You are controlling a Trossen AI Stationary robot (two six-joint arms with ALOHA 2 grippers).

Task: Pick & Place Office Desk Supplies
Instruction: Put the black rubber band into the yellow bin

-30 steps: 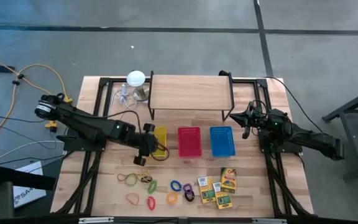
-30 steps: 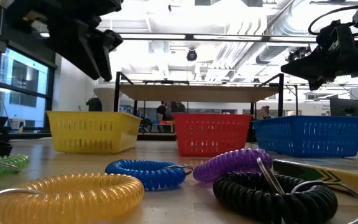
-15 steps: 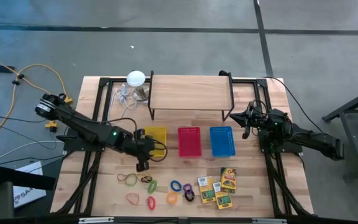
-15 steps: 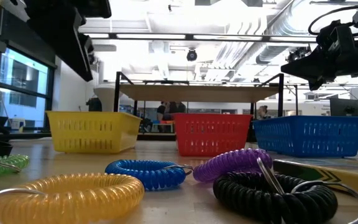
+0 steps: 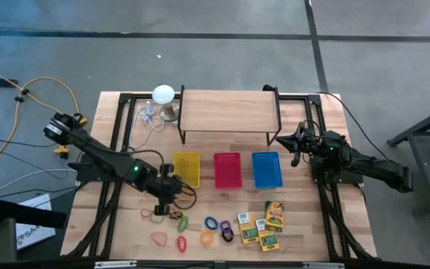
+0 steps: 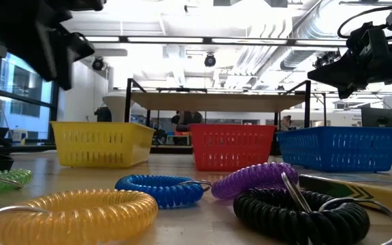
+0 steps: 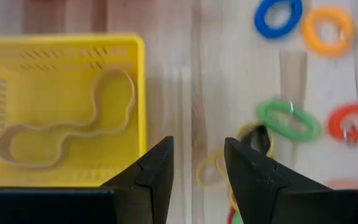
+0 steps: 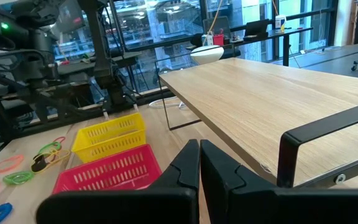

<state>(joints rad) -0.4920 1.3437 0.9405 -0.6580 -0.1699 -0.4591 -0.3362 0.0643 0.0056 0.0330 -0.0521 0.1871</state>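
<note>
Your scattered supplies, thin rubber bands point(image 5: 155, 215), small bright coiled rings point(image 5: 212, 223) and yellow-and-green card boxes point(image 5: 263, 224), lie on the wooden bench point(image 5: 297, 217) from in front of the blue basket across to in front of the yellow mesh basket point(image 5: 187, 169), which already holds one tan rubber band point(image 7: 67, 133). Your left gripper point(image 5: 167, 203) hangs over the bands at that basket's front left corner, its fingers point(image 7: 151, 174) apart and holding nothing. Your right gripper point(image 5: 295, 147) waits well to the basket's right, past the red basket point(image 5: 228, 169) and blue basket point(image 5: 266, 169), fingers pressed together and empty.

Bright, even overhead light; ceiling lights point(image 6: 203, 39) glare, and the left wrist view is blurred.
</note>
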